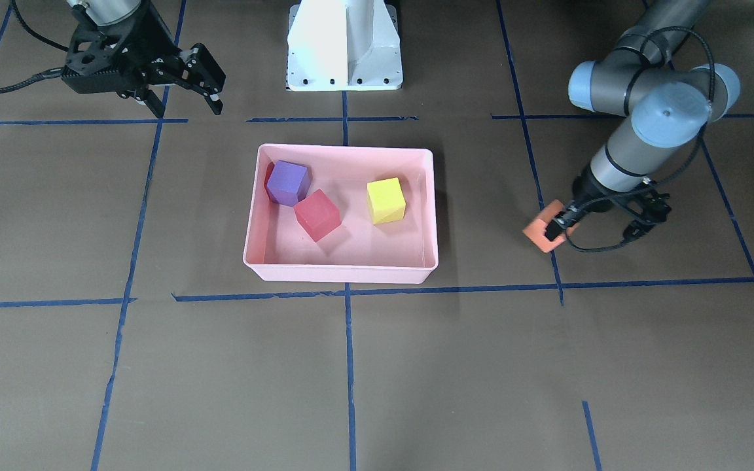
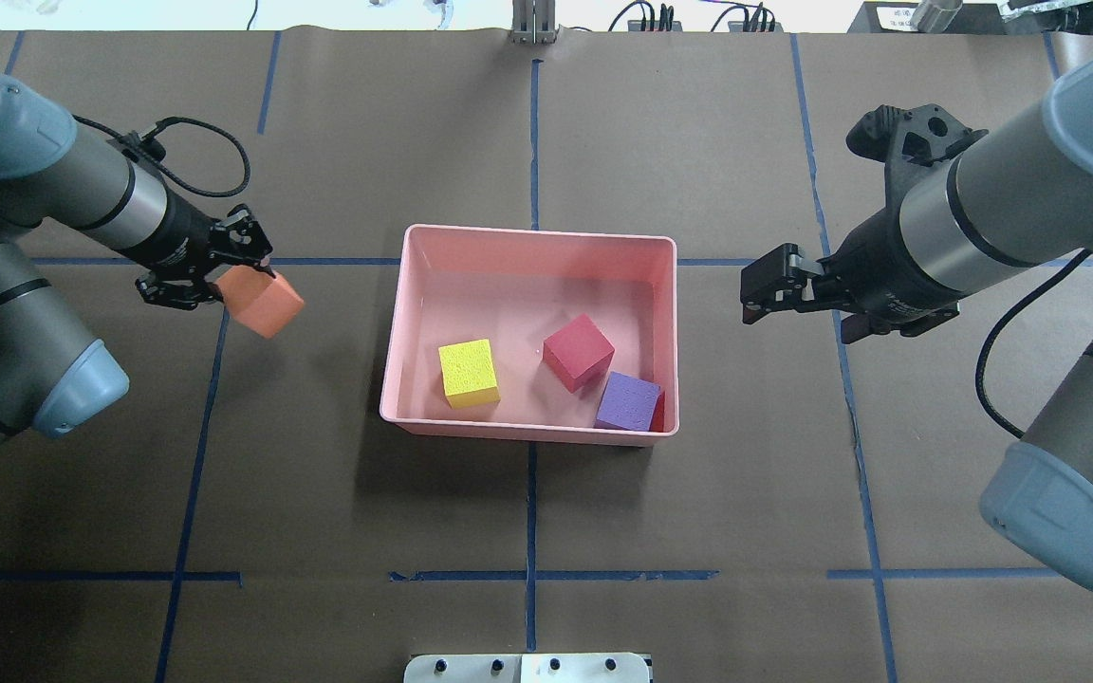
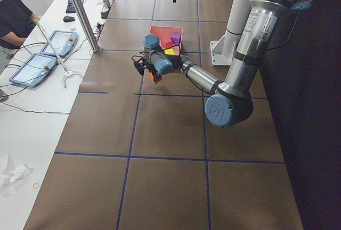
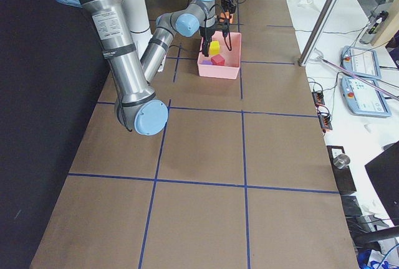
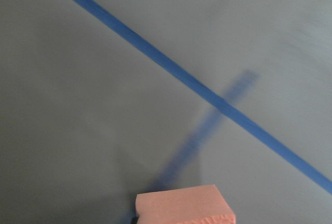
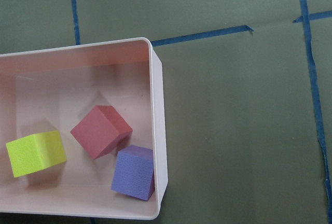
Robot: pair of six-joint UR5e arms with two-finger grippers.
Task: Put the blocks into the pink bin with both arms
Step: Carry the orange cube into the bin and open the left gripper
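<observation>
The pink bin (image 2: 537, 230) sits at the table's middle and also shows in the front view (image 1: 344, 149). Inside it lie the yellow block (image 2: 469, 373), the red block (image 2: 578, 352) and the purple block (image 2: 629, 400), the purple one in a corner. My left gripper (image 2: 235, 275) is shut on the orange block (image 2: 264, 302) and holds it above the table, left of the bin and apart from it. The orange block also shows in the left wrist view (image 5: 181, 206). My right gripper (image 2: 753, 292) is open and empty, to the right of the bin, outside its wall.
The white pedestal base (image 1: 344, 46) stands in front of the bin. Blue tape lines (image 2: 531, 474) cross the brown table. A side desk with tablets (image 3: 32, 65) and a person lies beyond the table's far edge.
</observation>
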